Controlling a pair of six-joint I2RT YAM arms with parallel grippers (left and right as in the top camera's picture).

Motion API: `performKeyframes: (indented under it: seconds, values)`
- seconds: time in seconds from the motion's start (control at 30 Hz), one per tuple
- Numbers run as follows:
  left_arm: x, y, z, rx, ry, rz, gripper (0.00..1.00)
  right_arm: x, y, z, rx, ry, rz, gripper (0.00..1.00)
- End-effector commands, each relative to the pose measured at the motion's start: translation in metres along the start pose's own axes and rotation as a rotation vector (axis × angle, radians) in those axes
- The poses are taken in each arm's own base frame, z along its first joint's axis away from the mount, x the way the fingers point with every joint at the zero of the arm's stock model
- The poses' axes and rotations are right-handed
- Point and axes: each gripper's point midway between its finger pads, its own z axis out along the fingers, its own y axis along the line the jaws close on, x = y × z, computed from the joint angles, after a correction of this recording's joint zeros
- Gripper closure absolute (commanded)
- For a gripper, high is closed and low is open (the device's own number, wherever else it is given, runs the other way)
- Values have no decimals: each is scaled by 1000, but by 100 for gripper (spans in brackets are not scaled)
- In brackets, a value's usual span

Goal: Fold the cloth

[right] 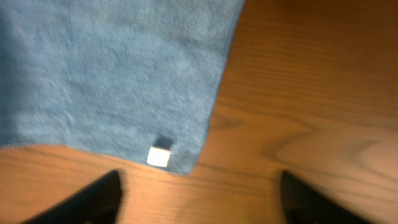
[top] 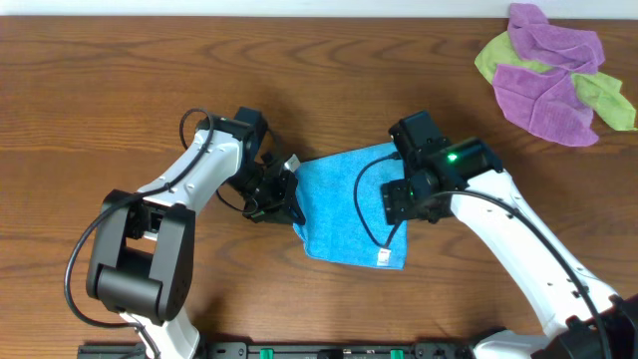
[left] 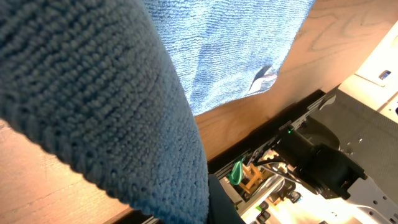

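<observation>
The bright sky-blue square terry cloth (top: pixel 344 204) lies on the brown wooden table (top: pixel 120 90), its nine-o'clock edge pinched in the closed left gripper (top: pixel 282 199), the right gripper (right: pixel 199 183) wide open and empty over its three-o'clock edge.

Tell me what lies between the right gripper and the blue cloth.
Only empty air, shown in the right wrist view: the open right gripper hangs above the cloth's edge near its white tag.
</observation>
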Motion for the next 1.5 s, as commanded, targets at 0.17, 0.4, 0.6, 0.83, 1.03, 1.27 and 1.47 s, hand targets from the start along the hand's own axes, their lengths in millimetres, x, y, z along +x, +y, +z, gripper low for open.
performKeyframes:
  seconds: [0.17, 0.4, 0.6, 0.83, 1.03, 1.27, 1.47]
  values:
    - [6, -1, -2, -8, 4, -8, 94, -20, -1, -7, -18, -80, 6, 84]
    - [23, -8, 8, -35, 63, 18, 94, -20, -6, -7, 3, -80, 9, 73]
    - [29, -5, 9, -194, 20, 84, 94, -17, -9, -7, 20, -71, 9, 72]
    - [24, -1, -6, -261, -62, 107, 81, -19, -10, -7, 23, -76, 6, 53]
    - [20, 9, -9, -320, -80, 106, 5, -18, -9, -7, 19, -73, 4, 52]
    - [9, 26, -19, -420, -138, 81, 5, -12, 8, -7, -77, -42, -48, 55]
    - [-9, 32, -29, -427, -212, 75, 5, -13, 3, -7, -67, -45, -54, 52]
